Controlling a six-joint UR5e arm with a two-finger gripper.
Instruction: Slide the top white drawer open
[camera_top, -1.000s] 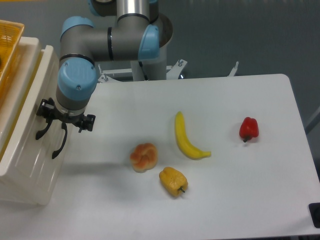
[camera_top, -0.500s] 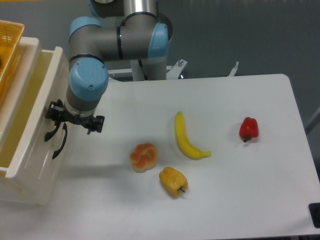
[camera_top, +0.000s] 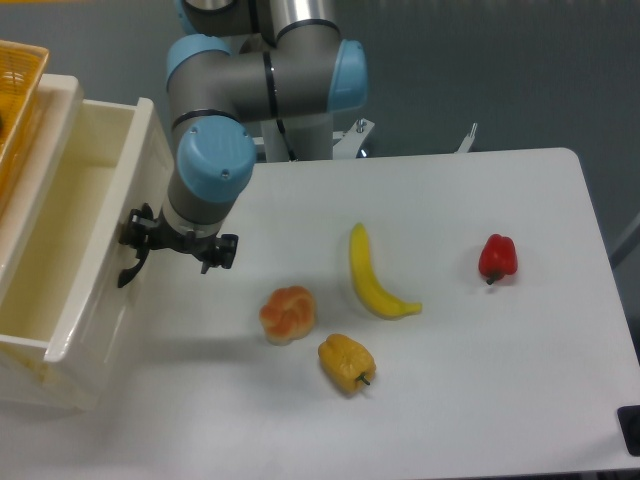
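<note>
One curved yellow banana (camera_top: 378, 278) lies on the table. Two peppers: one glossy red (camera_top: 497, 257), one yellow (camera_top: 347, 362). One orange ridged pumpkin-shaped fruit (camera_top: 287, 314).

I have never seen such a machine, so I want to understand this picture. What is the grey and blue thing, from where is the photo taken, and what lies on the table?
It is a robot arm, photographed from above by one fixed camera. Its hand is at the black handle of the top white drawer, which stands partly pulled out and looks empty. Whether the hand is closed on the handle cannot be seen. On the white table lie a banana, a red pepper, a yellow pepper and an orange pumpkin-like fruit. A yellow basket sits at the far left.
</note>
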